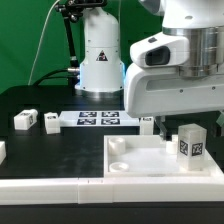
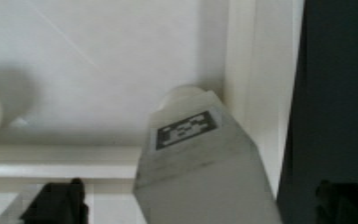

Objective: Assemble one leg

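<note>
At the exterior view's left, lying on the black bench: one tagged post; just beside it, a second tagged post; next along, the marker board, flat, apart from both; then the large white panel, recessed face up; at the exterior view's right, the leg upright on that panel, tag facing the camera, near the panel's raised rim; in the wrist view, pincer released, fingers spread to either side of the leg, gap visible, no contact seen.
</note>
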You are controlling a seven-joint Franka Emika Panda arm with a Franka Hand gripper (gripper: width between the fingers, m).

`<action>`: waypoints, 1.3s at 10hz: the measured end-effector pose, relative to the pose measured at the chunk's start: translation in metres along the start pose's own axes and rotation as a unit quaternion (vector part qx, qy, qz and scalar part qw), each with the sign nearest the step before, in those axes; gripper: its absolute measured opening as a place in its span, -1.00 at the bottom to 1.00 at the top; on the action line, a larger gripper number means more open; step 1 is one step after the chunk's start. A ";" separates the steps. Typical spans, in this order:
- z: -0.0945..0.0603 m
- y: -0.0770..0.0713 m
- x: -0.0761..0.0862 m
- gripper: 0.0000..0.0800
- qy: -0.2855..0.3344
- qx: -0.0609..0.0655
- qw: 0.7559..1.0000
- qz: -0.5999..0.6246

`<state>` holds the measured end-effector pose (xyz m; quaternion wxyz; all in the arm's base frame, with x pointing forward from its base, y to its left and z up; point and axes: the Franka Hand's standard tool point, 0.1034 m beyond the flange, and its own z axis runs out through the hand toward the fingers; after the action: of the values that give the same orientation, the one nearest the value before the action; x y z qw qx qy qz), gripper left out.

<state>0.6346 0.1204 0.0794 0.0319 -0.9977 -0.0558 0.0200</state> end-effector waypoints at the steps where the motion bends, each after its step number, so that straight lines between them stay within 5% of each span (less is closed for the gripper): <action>1: 0.001 0.000 0.000 0.62 0.001 0.000 1.000 -0.014; 2: 0.001 0.000 0.000 0.62 0.001 0.000 1.000 -0.031; 5: 0.001 0.001 0.000 -0.27 0.001 0.000 1.000 -0.028; 7: 0.001 0.000 0.000 -0.27 0.001 0.001 1.000 -0.013; 9: 0.002 0.002 0.000 -0.27 0.002 0.010 0.992 0.126; 13: 0.002 0.003 0.000 -0.27 0.008 0.015 0.926 0.377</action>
<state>0.6353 0.1175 0.0773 0.0370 -0.9446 0.3253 0.0236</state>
